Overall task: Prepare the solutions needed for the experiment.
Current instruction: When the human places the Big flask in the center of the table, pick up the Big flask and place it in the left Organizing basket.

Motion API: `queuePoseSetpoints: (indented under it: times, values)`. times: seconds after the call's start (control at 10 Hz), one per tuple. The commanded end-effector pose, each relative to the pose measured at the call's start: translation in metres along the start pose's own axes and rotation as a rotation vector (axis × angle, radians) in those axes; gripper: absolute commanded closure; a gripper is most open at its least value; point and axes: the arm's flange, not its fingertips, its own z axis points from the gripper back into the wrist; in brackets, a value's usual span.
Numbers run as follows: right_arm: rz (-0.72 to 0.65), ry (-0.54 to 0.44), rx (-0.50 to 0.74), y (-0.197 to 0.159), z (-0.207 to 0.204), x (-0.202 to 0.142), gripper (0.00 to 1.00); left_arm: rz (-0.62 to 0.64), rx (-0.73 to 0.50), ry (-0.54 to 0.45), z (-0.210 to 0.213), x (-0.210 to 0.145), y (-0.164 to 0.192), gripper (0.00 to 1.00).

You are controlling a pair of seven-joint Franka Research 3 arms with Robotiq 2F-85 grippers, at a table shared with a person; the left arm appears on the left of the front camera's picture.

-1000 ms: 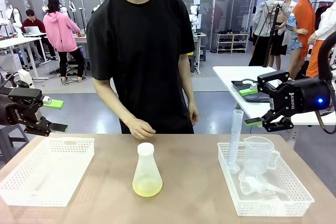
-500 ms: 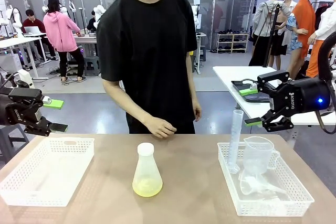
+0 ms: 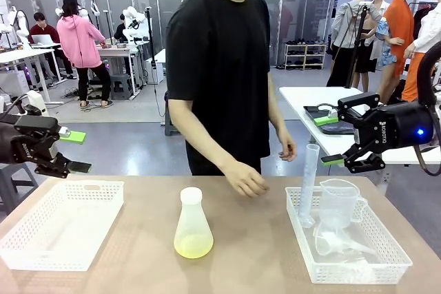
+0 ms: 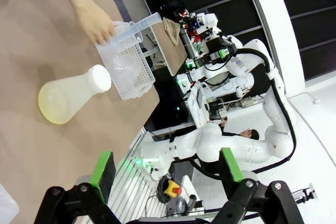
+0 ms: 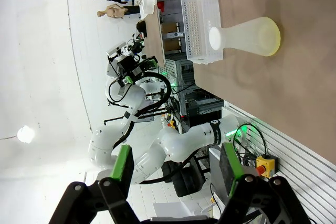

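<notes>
You have flask (image 3: 193, 228) of pale yellow solution (image 3: 193, 244) standing mid-table, between left basket (image 3: 41, 256) and right basket (image 3: 358, 273) — nothing gripped yet. Your left gripper (image 3: 76, 151) and right gripper (image 3: 329, 140) both spread, empty, raised off table's ends. Jug (image 3: 339, 204), cylinder (image 3: 309, 184) sit in right basket — measuring, pouring likely all ahead.

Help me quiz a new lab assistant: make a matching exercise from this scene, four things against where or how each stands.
Things: 1 conical flask; 2 graduated cylinder; 3 measuring jug; 4 left gripper.
States: A clear, handled, in the right basket; B open, raised at the table's left side; C on the bare table, pale yellow liquid inside; D tall, thin, at the right basket's left side.
Pairs: 1-C, 2-D, 3-A, 4-B.
</notes>
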Motion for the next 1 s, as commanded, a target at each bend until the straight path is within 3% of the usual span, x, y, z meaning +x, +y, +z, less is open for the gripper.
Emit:
queuePoseSetpoints:
  times: [0.0, 0.2, 0.3, 0.6, 0.7, 0.8, 0.9]
  values:
    - [0.004, -0.001, 0.011, 0.002, 0.0, -0.001, 0.17, -0.106, 0.021, -0.004, -0.014, 0.029, 0.013, 0.0]
    - [0.004, -0.001, 0.011, 0.002, 0.0, -0.001, 0.17, -0.318, 0.012, 0.052, -0.023, 0.048, 0.025, 0.0]
    - [0.004, -0.001, 0.011, 0.002, 0.0, -0.001, 0.17, -0.55, -0.051, 0.061, -0.03, 0.062, 0.034, 0.0]
    - [0.004, -0.001, 0.011, 0.002, 0.0, -0.001, 0.17, -0.807, -0.052, 0.002, -0.051, 0.086, 0.043, 0.0]
    - [0.004, -0.001, 0.011, 0.002, 0.0, -0.001, 0.17, -0.857, -0.051, -0.011, -0.063, 0.091, 0.04, 0.0]
    - [0.004, -0.001, 0.011, 0.002, 0.0, -0.001, 0.17, -0.813, -0.047, -0.101, -0.07, 0.095, 0.037, 0.0]
    - [0.004, -0.001, 0.011, 0.002, 0.0, -0.001, 0.17, -0.723, -0.05, -0.047, -0.064, 0.093, 0.029, 0.0]
